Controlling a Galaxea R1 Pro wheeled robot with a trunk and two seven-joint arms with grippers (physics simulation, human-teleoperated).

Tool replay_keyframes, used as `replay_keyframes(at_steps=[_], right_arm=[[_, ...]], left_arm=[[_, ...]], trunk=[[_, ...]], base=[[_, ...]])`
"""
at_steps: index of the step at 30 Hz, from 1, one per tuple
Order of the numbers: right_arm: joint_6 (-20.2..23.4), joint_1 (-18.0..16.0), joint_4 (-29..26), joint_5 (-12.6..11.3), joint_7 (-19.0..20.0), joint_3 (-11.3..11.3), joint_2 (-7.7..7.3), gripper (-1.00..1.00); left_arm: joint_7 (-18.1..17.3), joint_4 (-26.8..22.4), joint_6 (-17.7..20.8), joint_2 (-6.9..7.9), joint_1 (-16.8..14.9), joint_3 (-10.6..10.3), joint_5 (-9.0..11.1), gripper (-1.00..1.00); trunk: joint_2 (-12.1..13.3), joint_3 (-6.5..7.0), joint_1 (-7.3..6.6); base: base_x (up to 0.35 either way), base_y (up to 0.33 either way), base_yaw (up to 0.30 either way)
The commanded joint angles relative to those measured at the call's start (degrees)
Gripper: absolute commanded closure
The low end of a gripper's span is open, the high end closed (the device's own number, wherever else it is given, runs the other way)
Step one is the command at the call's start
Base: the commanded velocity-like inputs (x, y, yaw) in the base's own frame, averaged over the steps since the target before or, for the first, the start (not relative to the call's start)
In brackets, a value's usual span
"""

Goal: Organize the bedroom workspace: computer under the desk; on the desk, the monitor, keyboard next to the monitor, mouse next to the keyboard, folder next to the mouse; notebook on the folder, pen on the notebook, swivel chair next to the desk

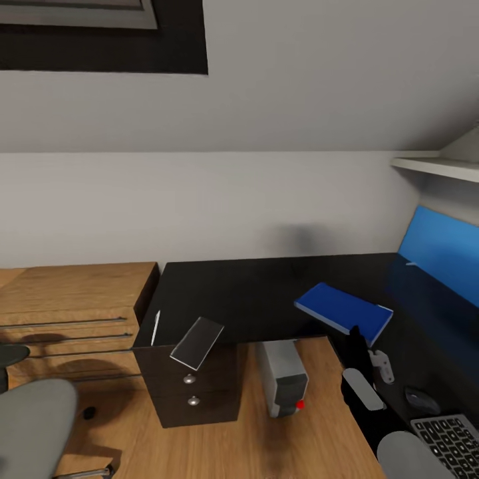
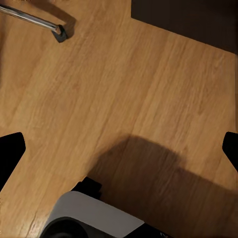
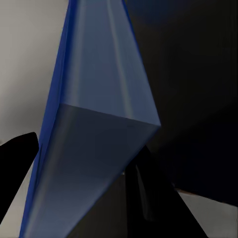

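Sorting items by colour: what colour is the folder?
Bright blue; the folder shows best in the head view.

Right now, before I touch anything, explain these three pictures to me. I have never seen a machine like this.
This is a simulated wheeled robot with two arms, each ending in a two-fingered tool.

The large picture comes from a camera on its head, looking down at a black desk. The other two come from cameras near each tool, looking along its fingers.

The right tool is closed on the edge of a blue folder, above the desk top. The left tool is open and empty, over the wooden floor.

A dark notebook sits tilted at the desk's front edge, with a thin pen beside it. The mouse and keyboard are on the right. The grey computer stands on the floor below.
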Motion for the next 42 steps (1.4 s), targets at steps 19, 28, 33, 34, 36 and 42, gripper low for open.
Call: replay_keyframes(at_steps=[19,28,33,34,36,42], right_arm=[[-2.67,-0.05,2.18,-10.34,-0.44,-4.45,0.9,1.0],[-3.4,-0.03,2.18,-12.94,-0.27,-4.95,0.96,1.0],[-3.34,-0.03,2.16,-12.91,-0.33,-4.99,0.92,1.0],[-3.34,-0.04,2.17,-12.9,-0.34,-5.05,0.92,1.0],[-3.38,-0.04,2.17,-12.96,-0.35,-5.15,0.92,1.0],[-3.86,-0.06,2.19,-12.96,-0.42,-5.23,0.99,1.0]], left_arm=[[0.4,-0.03,-0.49,0.09,-0.05,-0.36,0.6,-1.0],[0.37,-0.09,-0.55,0.09,-0.05,-0.36,0.6,-1.0],[0.37,-0.09,-0.56,0.09,-0.05,-0.36,0.6,-1.0],[0.37,-0.09,-0.57,0.09,-0.05,-0.36,0.6,-1.0],[0.37,-0.09,-0.54,0.09,-0.05,-0.36,0.6,-1.0],[0.37,-0.09,-0.51,0.09,-0.05,-0.35,0.6,-1.0]], trunk=[[-0.05,-0.63,0.0],[-0.05,-0.63,0.0],[-0.05,-0.63,0.0],[-0.05,-0.63,0.0],[-0.05,-0.63,0.0],[-0.05,-0.63,0.0]], base=[[0.0,0.0,-0.082],[0.061,0.0,0.0],[0.3,0.0,0.0],[0.322,-0.005,0.0],[0.297,-0.034,0.0],[0.1,-0.024,0.0]])
